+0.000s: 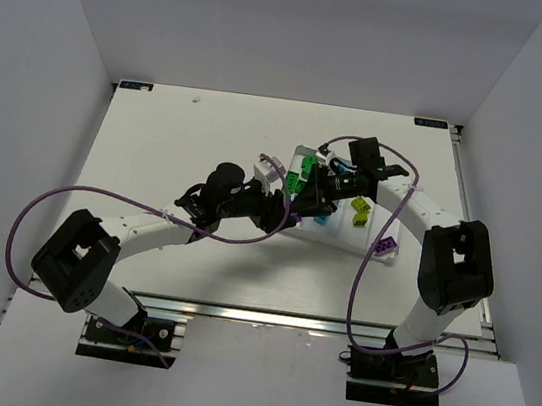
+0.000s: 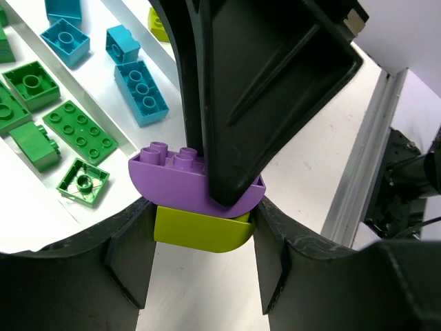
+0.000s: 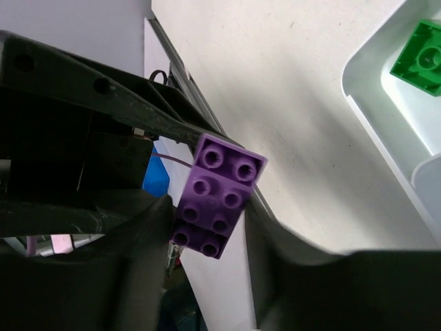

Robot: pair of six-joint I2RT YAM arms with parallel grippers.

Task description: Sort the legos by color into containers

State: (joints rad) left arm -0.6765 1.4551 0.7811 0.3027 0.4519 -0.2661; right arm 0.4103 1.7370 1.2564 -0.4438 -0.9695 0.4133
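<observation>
Left gripper (image 2: 203,258) clamps lime brick (image 2: 200,231); right gripper (image 3: 210,231) pinches purple brick (image 3: 217,196) stacked above; risk: tight joint resists, either brick slips free.

1. A white table (image 1: 158,147) spans the enclosure, evenly lit, with soft shadows.
2. Plain pale grey walls (image 1: 306,26) stand at the left, far and right sides.
3. An aluminium rail (image 1: 265,318) runs along the table's near edge.
4. A small black marker (image 1: 134,85) sits at each far corner.

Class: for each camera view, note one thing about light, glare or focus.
Top external: even light, glare along the near rail. Left wrist: purple brick sharp, black finger lacks detail. Right wrist: tray rim nearly washed out, purple brick in focus.
</observation>
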